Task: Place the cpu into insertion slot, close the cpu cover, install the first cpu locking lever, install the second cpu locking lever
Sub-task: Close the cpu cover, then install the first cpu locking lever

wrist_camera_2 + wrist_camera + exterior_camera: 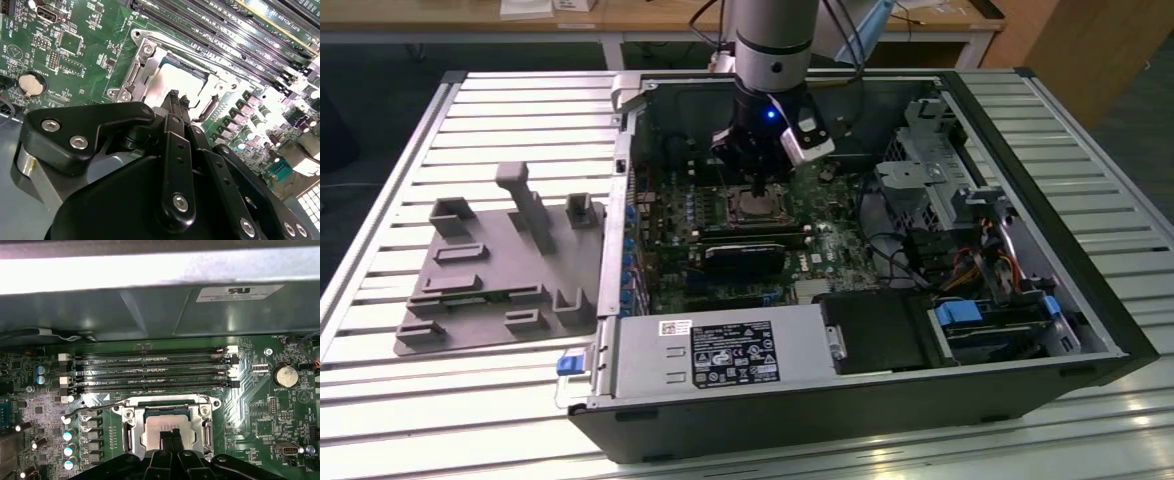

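Note:
The cpu [165, 424] lies flat in the insertion slot [167, 410], its silver top showing through the window of the cpu cover [131, 426]. That cover lies down around the chip, and its silver frame [136, 72] edges the bright cpu [177, 79]. My gripper [171, 438] is shut, its black fingertips together and empty, right over the chip's top. The tips [174, 96] sit at or just above the metal in the second wrist view. A thin wire lever [95, 407] runs out past one side of the socket. In the exterior view the gripper [761, 185] hangs over the socket [754, 207] inside the open computer case.
Several long memory slots [150, 372] lie just beyond the socket, with the case wall [150, 310] behind them. A coin battery [287, 375] sits to one side. A black card [747, 252], the power supply [707, 355] and drive bays [974, 320] crowd the case. A grey fixture [494, 270] lies outside on the slatted table.

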You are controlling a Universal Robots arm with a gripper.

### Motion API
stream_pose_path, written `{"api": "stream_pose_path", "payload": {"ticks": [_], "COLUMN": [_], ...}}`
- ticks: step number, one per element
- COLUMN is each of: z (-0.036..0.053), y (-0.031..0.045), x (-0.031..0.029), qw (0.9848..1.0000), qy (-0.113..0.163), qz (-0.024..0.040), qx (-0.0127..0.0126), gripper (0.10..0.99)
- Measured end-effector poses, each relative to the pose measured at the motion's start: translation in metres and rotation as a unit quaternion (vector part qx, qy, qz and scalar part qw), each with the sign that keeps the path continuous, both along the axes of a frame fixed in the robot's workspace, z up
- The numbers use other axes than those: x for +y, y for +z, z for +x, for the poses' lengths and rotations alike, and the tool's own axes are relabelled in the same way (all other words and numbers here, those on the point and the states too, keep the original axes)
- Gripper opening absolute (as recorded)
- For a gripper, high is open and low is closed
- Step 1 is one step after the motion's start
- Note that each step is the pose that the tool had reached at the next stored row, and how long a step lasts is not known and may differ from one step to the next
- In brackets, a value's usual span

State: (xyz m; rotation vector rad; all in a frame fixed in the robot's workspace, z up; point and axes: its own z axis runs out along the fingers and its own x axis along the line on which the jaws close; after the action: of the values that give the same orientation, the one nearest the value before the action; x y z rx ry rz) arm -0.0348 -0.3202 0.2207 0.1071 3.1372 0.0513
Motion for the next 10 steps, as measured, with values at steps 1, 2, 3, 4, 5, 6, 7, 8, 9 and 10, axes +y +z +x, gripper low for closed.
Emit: {"api": "stream_pose_path", "payload": {"ticks": [1,2,3,4,5,6,7,8,9,10], "z": [0.0,0.0,0.0,0.0,0.0,0.0,0.0,0.0,0.0,0.0], "y": [0.0,0.0,0.0007,0.0012,0.0012,0.0013,0.0013,0.0013,0.0014,0.0014], "x": [0.0,0.0,0.0,0.0,0.0,0.0,0.0,0.0,0.0,0.0], "qw": [1.0,1.0,1.0,1.0,1.0,1.0,1.0,1.0,1.0,1.0], "qy": [0.0,0.0,0.0,0.0,0.0,0.0,0.0,0.0,0.0,0.0], "qz": [0.0001,0.0002,0.0,0.0,0.0,0.0,0.0,0.0,0.0,0.0], "qx": [0.0,-0.0001,0.0,0.0,0.0,0.0,0.0,0.0,0.0,0.0], "gripper": [0.102,0.102,0.102,0.102,0.102,0.102,0.102,0.102,0.102,0.102]}}
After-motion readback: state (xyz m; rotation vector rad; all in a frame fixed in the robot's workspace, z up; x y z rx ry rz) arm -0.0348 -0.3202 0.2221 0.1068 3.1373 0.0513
